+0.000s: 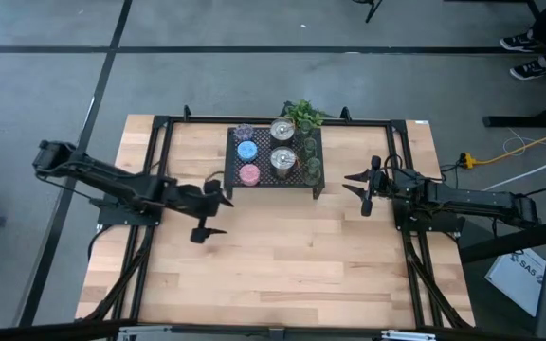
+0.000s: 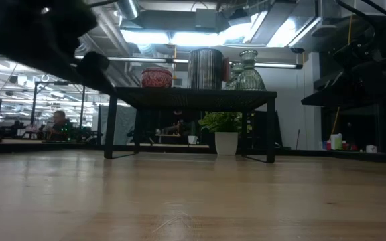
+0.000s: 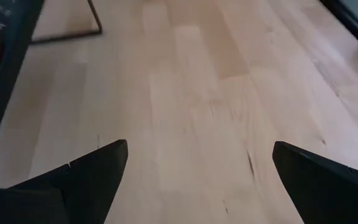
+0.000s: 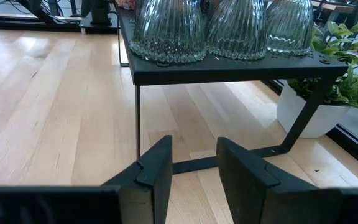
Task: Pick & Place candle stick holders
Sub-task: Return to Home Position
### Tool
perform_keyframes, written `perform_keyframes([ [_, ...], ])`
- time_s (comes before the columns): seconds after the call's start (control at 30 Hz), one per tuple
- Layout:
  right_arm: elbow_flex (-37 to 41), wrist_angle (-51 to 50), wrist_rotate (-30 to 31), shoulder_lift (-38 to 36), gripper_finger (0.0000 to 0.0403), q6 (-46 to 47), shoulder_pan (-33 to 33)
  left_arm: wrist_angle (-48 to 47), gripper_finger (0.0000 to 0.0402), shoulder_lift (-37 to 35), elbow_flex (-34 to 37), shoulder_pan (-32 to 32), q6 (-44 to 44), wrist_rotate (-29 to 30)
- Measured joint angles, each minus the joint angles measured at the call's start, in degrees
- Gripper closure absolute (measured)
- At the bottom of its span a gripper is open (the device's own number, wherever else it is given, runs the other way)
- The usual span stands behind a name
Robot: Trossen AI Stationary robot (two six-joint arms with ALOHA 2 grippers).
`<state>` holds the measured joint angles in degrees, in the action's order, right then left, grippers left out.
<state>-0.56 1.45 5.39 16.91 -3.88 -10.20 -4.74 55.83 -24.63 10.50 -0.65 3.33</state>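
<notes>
holders (image 1: pixel 283 159) on rack (image 1: pixel 290 183), plant (image 1: pixel 303 114) behind; left gripper (image 1: pixel 216 216), right gripper (image 1: pixel 354 191) flanking

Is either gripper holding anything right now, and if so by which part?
Nothing is held. The left gripper hangs open over the table; the right gripper has its fingers apart and empty, facing the black rack.
</notes>
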Motion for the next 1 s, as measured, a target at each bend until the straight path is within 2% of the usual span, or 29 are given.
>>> perform_keyframes([
  [0.2, 0.0, 0.0, 0.0, 0.0, 0.0274, 0.0, 0.0, 16.8, 0.0002, -9.5, 13.9, -0.5, 2.4, 0.6],
  [0.33, 0.0, 0.0, 0.0, 0.0, 0.0274, 0.0, 0.0, 21.2, 0.0002, -15.5, 20.5, -1.2, -1.0, 5.1],
  [0.43, 0.0, 0.0, 0.0, 0.0, 0.0274, 0.0, 0.0, 21.1, 0.0002, -19.9, 22.7, -1.4, -3.0, 7.8],
  [0.7, 0.0, 0.0, 0.0, 0.0, 0.0274, 0.0, 0.0, 19.0, 0.0002, -30.8, 23.4, -1.4, 1.6, 4.8],
  [1.0, 0.0, 0.0, 0.0, 0.0, 0.0275, 0.0, 0.0, 10.0, 0.0002, -41.9, 23.4, -1.4, 4.4, 6.2],
])
